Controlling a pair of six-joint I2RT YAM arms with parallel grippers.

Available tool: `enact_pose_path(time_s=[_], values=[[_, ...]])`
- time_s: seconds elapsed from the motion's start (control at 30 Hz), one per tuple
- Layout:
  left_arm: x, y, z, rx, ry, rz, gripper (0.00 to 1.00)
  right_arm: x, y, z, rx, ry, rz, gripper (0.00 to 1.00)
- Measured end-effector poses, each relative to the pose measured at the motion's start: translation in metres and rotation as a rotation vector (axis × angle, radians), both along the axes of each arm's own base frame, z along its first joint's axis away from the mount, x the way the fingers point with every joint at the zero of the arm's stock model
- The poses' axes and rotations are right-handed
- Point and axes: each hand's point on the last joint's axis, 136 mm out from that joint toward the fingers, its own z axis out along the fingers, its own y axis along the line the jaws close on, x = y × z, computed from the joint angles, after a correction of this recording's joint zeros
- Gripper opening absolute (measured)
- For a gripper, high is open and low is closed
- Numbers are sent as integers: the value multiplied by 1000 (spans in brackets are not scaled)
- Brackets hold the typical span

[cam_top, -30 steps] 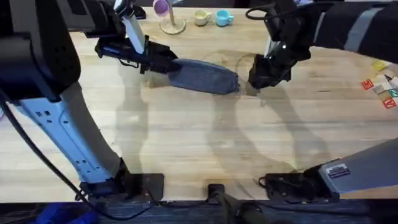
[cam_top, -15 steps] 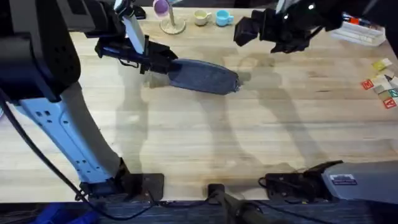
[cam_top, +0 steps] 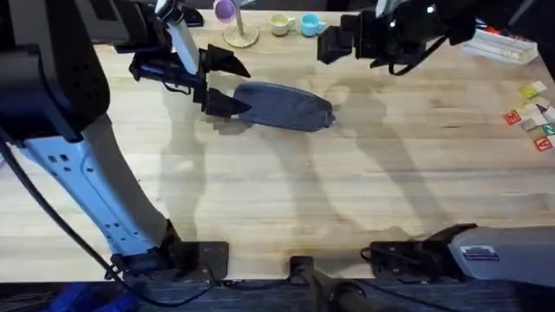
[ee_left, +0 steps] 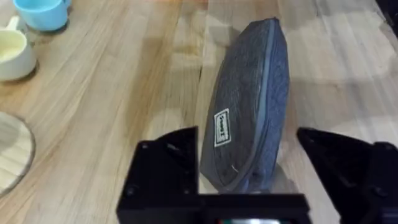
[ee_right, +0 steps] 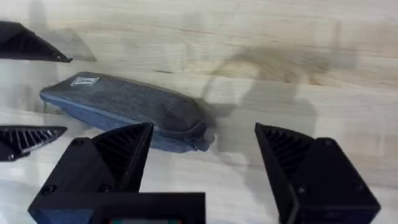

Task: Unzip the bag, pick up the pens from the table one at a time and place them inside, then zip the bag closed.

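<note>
One bag (cam_top: 282,107) lies flat on the tabletop (cam_top: 286,199), zip shut along its length as far as the wrist views show. L hand (cam_top: 218,82) sits at the bag's end, fingers spread wide apart, one finger either side of that end; none is clearly touching the fabric, though the left wrist view is too close to be sure. The bag's small white label (ee_left: 221,128) faces that hand, just ahead of its fingers.

R hand (cam_top: 334,42) is raised, well apart from the bag's other end, fingers open w/ nothing between them. In the right wrist view the bag (ee_right: 127,112) lies ahead of the R hand, its zip end nearest.

Beyond the L hand: two cups, one yellow (cam_top: 281,24), one blue (cam_top: 311,25), side by side, plus one pink item on a round wooden base (cam_top: 238,35). Out past the R hand, a few coloured tiles (cam_top: 536,117).
</note>
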Motion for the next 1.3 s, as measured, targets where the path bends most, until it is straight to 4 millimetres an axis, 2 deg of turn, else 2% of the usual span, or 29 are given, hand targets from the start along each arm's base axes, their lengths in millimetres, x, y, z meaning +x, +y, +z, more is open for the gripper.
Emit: enact_pose_path(time_s=[0.2, 0.47, 0.53, 0.6, 0.73, 0.83, 0.93, 1.03, 1.3], values=[[2, 1, -1, 7, -13, -1, 995, 8, 3, 6, -6, -47, 32, 997], [-6, 2, -1, 40, 42, -11, 997, 0, -1, 0, -89, -27, 141, 997], [-9, 5, 5, 79, 43, -20, 997, -2, -1, -1, -101, -23, 158, 996], [-10, 8, 19, 122, 15, -28, 997, -3, -2, -2, -109, -17, 167, 996], [-8, 14, 68, 210, -99, -20, 996, -13, -5, -8, -129, 28, 182, 996], [-7, 21, 103, 289, -150, 34, 997, -20, -8, -12, -140, 62, 187, 996], [-8, 30, 128, 362, -136, 121, 997, -25, -10, -14, -146, 83, 189, 996], [-12, 39, 145, 424, -75, 235, 997, -28, -11, -11, -145, 81, 189, 997], [-29, 65, 172, 508, 151, 601, 996, -30, -12, 20, -117, -22, 183, 997]])
